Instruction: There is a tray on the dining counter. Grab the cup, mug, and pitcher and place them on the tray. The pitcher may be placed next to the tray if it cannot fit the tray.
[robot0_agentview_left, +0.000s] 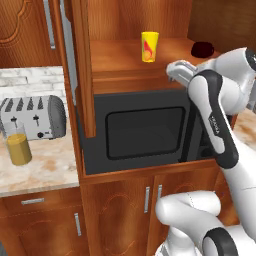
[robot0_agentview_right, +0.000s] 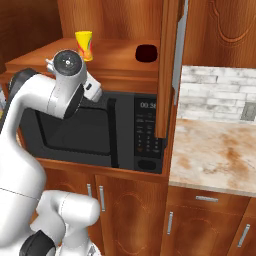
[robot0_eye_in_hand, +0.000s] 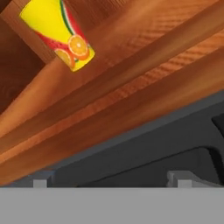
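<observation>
Microwave (robot0_agentview_left: 145, 132) sits under cup (robot0_agentview_left: 149, 46) shelf (robot0_agentview_left: 120, 62).

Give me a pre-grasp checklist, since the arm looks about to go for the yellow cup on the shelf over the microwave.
1. Gripper open, nothing between its fingers: ok.
2. Cup upright on the wooden shelf: ok.
3. Mug apart from the cup, not in the way: ok.
4. Gripper level with the cup: not ok, it sits lower, in front of the microwave.
5. Cup centred in the hand view: not ok, off in a corner.
6. Tray ready: cannot tell.
</observation>
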